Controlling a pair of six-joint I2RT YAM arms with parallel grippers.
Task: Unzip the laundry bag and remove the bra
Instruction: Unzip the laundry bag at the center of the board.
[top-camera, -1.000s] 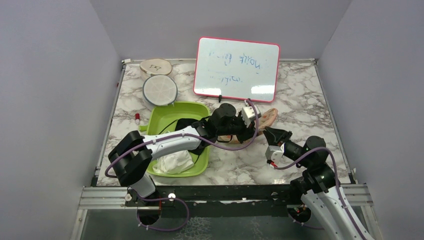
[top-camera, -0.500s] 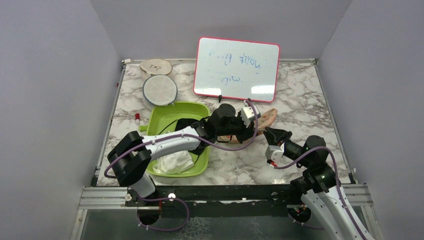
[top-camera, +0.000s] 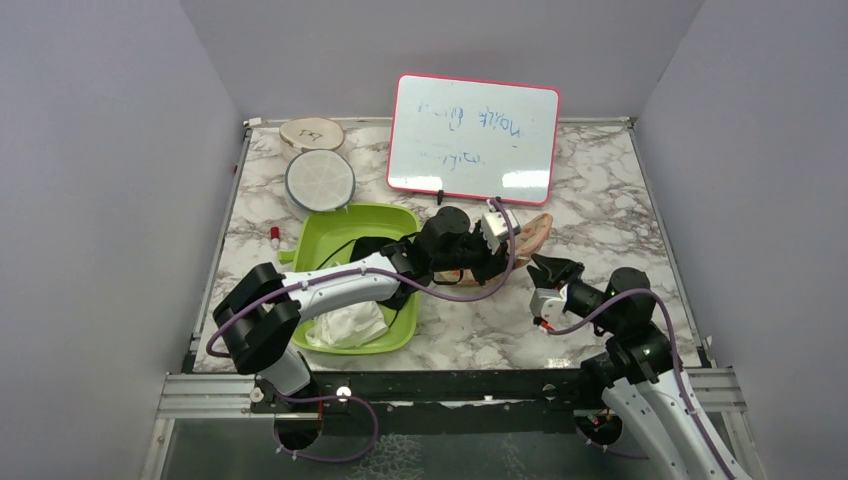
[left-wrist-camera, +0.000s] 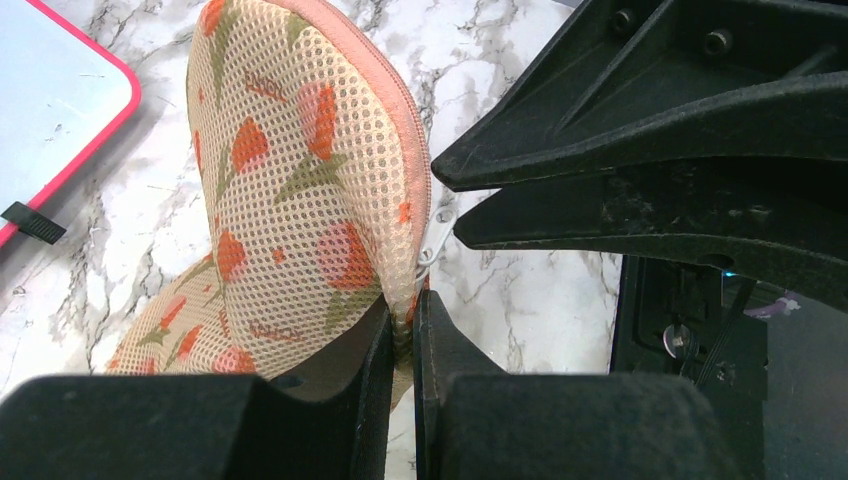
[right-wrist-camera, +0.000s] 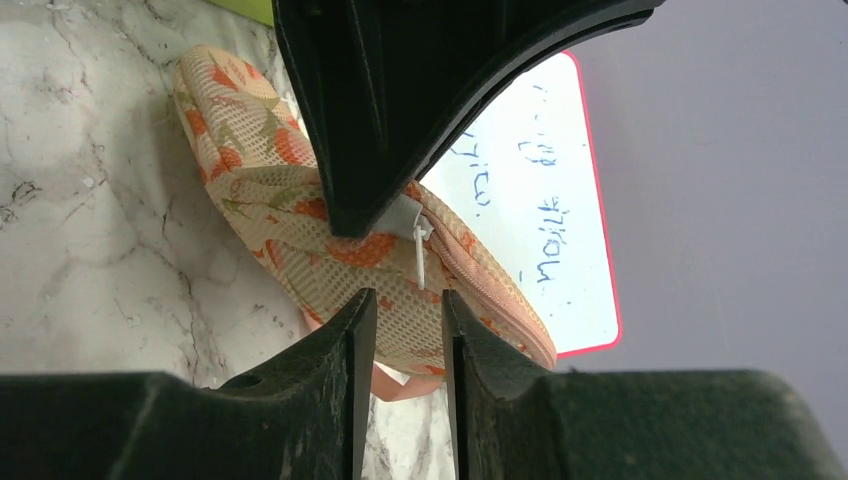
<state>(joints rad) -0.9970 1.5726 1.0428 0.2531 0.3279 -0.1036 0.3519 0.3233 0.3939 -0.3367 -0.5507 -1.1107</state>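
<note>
Peach laundry bag (top-camera: 537, 231) lies on the marble table (top-camera: 610, 190) a little past its centre, one rounded end raised off the surface.

From about 5 o'clock of the bag, the right gripper (right-wrist-camera: 402, 305) points at its zipper edge. Its two fingers stand with only a narrow gap between them and they hold nothing. The white zipper pull (right-wrist-camera: 418, 245) hangs just beyond the fingertips, and whether they touch it cannot be told.

The left gripper (left-wrist-camera: 403, 312) reaches in from 9 o'clock. Its fingers are almost closed and pinch the pink seam of the laundry bag, just beside the zipper pull, so the mesh side stands up in the left wrist view.

At 9 o'clock of the bag sits a green tub (top-camera: 385, 209), under the left arm. A white cloth (top-camera: 350, 322) lies in its near part and a black garment (top-camera: 365, 247) in its far part.

Farther, at 11 o'clock of the tub, there is a round white mesh disc (top-camera: 319, 180), and behind it a wooden disc (top-camera: 312, 132). At 12 o'clock of the bag a whiteboard (top-camera: 472, 138) with red frame stands tilted, with blue writing on it.
</note>
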